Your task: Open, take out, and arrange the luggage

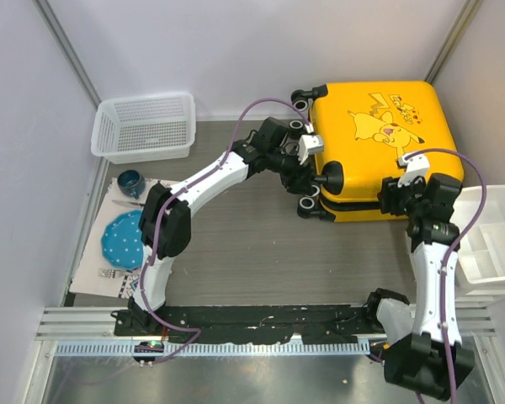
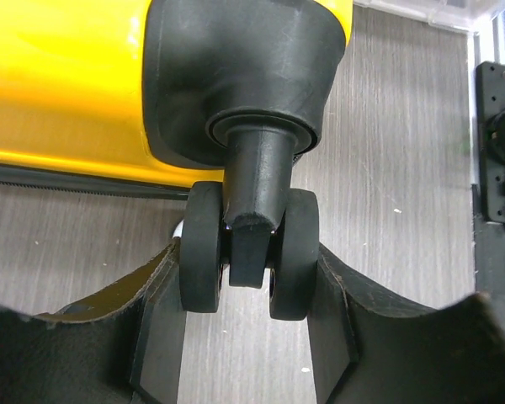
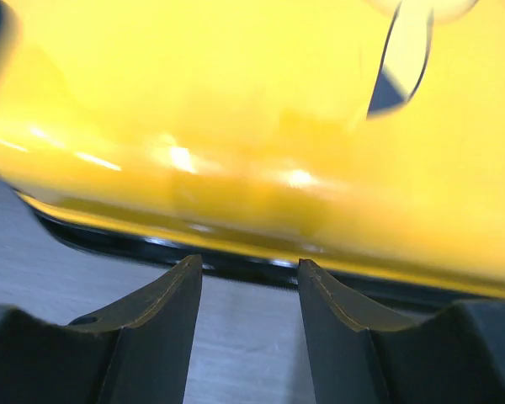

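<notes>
Luggage (image 1: 379,143), a glossy yellow hard shell with rounded corners, is laid flat and closed on the grey wood-grain table (image 1: 252,252), directly ahead of both tools. Its black zip band (image 3: 109,238) is seen just beyond the spread, empty matte fingers of the right gripper (image 3: 248,278). A twin-disc black rubber caster wheel (image 2: 204,248) is clamped between the fingers of the left gripper (image 2: 248,269).

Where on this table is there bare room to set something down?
Widest free patch: mid table, between the left arm, the right arm and the suitcase. A smaller strip lies at the back, between the mesh basket and the suitcase. Crowded: the left edge with plate and cup, the right with the drawer bin.
</notes>
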You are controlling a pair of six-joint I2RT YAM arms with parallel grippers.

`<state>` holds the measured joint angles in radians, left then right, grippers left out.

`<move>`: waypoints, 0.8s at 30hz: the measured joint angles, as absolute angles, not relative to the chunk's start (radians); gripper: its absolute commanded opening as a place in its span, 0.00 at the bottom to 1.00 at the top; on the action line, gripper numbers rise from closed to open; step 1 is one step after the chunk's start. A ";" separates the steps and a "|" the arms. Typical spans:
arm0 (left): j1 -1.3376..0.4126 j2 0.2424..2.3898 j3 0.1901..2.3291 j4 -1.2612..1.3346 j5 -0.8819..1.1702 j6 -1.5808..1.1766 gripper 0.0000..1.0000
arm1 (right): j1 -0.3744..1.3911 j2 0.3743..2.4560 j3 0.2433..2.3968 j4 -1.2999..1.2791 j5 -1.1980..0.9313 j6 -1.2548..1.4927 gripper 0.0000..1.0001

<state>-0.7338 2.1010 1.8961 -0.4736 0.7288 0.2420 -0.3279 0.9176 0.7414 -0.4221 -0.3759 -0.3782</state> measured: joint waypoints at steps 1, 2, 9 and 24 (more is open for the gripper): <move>-0.734 2.101 1.896 -0.471 0.733 0.233 0.00 | -0.328 0.885 0.769 -0.434 -0.398 -0.369 0.55; -0.733 2.101 1.896 -0.468 0.735 0.215 0.00 | -0.327 0.849 0.794 -0.442 -0.421 -0.363 0.54; -0.722 2.098 1.896 -0.415 0.780 0.036 0.00 | -0.327 0.638 0.759 -0.496 -0.491 -0.374 0.45; -0.657 2.094 2.077 -0.088 0.813 -0.366 0.00 | -0.327 0.588 0.521 -0.265 -0.503 -0.344 0.49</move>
